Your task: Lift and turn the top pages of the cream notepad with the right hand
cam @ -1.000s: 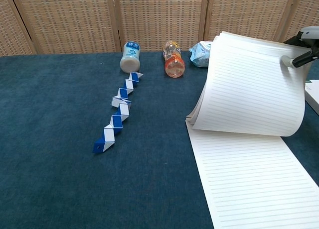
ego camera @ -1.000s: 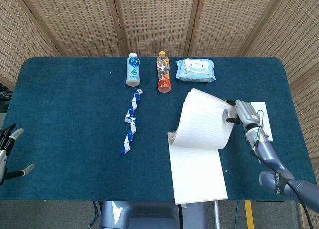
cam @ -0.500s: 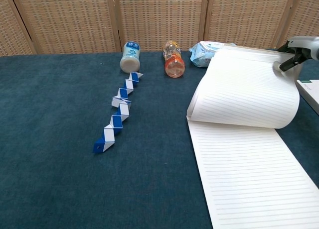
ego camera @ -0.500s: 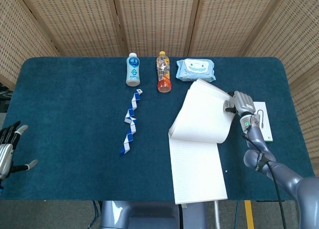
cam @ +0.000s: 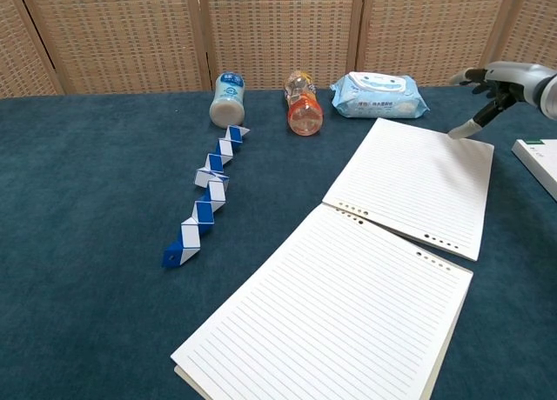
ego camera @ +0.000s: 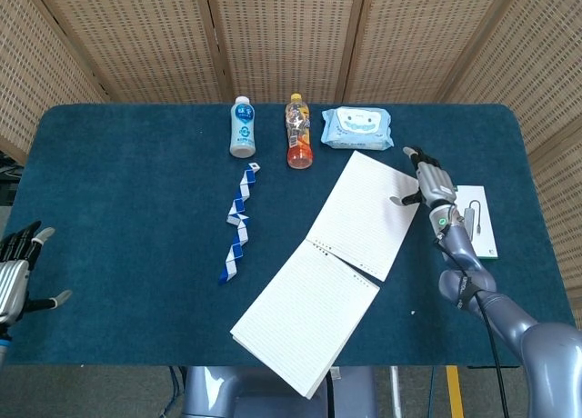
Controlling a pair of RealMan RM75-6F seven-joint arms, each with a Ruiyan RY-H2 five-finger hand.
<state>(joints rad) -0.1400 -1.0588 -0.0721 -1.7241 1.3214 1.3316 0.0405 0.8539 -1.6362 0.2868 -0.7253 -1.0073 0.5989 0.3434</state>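
Observation:
The cream notepad [ego camera: 309,313] [cam: 339,313] lies open and skewed on the blue table, its near corner past the front edge. The turned top pages [ego camera: 364,213] [cam: 418,183] lie flat beyond the binding holes, toward the wipes pack. My right hand [ego camera: 426,182] [cam: 492,83] hovers at the far right corner of the turned pages with fingers spread, holding nothing; one fingertip [cam: 457,132] sits at the page edge. My left hand [ego camera: 16,273] is at the table's left front edge, fingers apart and empty.
A white bottle [ego camera: 242,127] [cam: 228,100], an orange bottle [ego camera: 298,132] [cam: 303,104] and a blue wipes pack [ego camera: 357,128] [cam: 379,96] lie along the back. A blue-and-white twist puzzle [ego camera: 237,223] [cam: 204,196] lies left of the pad. A white box [ego camera: 477,220] [cam: 540,161] sits right.
The lifted pages went over and now lie flat beyond the binding. The whole pad swung askew, its near end sliding left. My right hand let go of the pages and spread its fingers.

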